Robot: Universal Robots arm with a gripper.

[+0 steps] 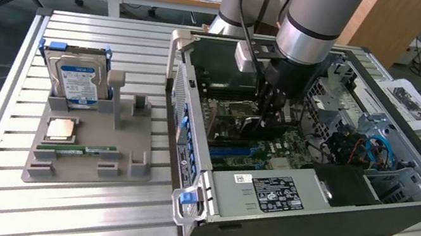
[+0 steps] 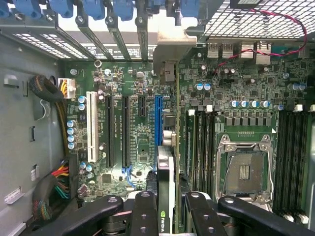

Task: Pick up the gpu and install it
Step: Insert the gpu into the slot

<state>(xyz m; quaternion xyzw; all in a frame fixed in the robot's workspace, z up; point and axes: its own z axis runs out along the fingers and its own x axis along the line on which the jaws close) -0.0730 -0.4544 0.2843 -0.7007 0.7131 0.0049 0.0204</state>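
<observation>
Tool (image 2: 169,197) clamps gpu (image 2: 165,164) edge-on inside case (image 1: 320,229); not yet aligned with blue slot (image 2: 158,118).

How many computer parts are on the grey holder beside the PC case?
3: a hard drive upright at the far end, a CPU flat in front of it, and a RAM stick nearest the camera. None seems hidden.

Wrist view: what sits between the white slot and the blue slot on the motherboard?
In the wrist view, the white slot and the blue slot are parted by a long black slot, a second long black slot and a short black slot.
</observation>
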